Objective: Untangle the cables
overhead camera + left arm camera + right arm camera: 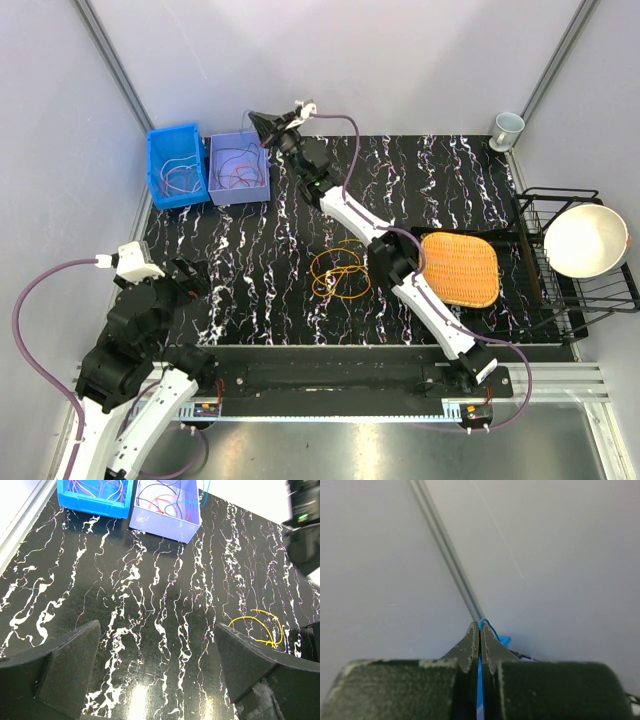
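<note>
Cables sit in three places. A tangle of orange and yellow cable loops (338, 272) lies near the middle of the tabletop (260, 260), just left of a woven orange mat (459, 268). More thin cables, red, white and blue among them, fill a blue bin (177, 165) and a lavender bin (238, 168). The two bins stand side by side at the far left corner.

The right arm reaches across to the far edge. The right end effector (262, 122) is raised just behind the lavender bin. In its wrist view the jaws are pressed together on a thin blue cable (490, 626), which runs up between the fingers (467, 647) and curls out just past their tips, with the grey wall behind.

The left end effector (156, 627) is over the near left part of the tabletop, its jaws spread wide with nothing between them. It points towards the two bins. The yellow loop shows to its right in that view.

A black wire dish rack (560, 300) at the right edge holds a white bowl (586, 240). A pale mug (507, 128) stands near the far right corner.
</note>
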`<state>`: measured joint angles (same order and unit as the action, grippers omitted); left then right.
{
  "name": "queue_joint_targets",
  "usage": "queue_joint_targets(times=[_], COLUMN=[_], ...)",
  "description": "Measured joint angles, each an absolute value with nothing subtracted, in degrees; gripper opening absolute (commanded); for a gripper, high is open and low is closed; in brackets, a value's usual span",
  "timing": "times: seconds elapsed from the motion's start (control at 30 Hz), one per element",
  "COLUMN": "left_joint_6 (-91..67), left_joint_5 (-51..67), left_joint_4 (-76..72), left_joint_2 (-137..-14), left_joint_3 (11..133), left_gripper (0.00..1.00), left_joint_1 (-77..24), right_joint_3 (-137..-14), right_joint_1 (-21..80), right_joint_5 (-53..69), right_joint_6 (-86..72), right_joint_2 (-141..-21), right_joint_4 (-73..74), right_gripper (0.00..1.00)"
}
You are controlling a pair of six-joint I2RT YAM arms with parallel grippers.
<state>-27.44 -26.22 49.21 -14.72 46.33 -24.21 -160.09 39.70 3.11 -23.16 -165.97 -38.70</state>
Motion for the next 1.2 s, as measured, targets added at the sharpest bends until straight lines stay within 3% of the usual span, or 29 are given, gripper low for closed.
queue_joint_targets(times=[0.4, 0.47, 0.53, 0.57, 0.67, 1.2], left_joint_6=[-27.44, -27.44, -27.46, -27.44, -27.46, -27.46], left_joint_5=[-26.15, -26.15, -26.15, -26.15, -26.17, -26.22], left_joint_4=[49.21, 49.21, 49.21, 49.21, 49.21, 49.21], left_joint_2=[-14.72, -14.72, -14.72, -14.74, -14.74, -15.18], left_joint_3=[46.24, 46.24, 46.24, 46.24, 46.24, 46.24], left_gripper=[0.98, 0.98, 0.98, 0.98, 0.98, 0.98], left_joint_1=[-24.21, -24.21, -24.21, -24.21, -24.21, -24.21], right_joint_3=[-160.07, -160.0, -159.65, -159.28, -157.49, -133.43], right_joint_1=[39.94, 40.07, 40.29, 40.42, 40.84, 43.24], right_joint_5=[-6.94, -6.94, -6.92, -6.92, -6.81, 0.84], right_joint_6=[-22.0, -21.85, -21.71, -21.69, -21.41, -20.82], right_joint_2=[-171.83, -171.83, -171.83, -171.83, -171.59, -151.22], right_joint_4=[-37.08, -37.04, -37.04, -37.06, -36.93, -30.02], right_gripper=[0.07, 0.21, 0.49, 0.72, 0.84, 0.92])
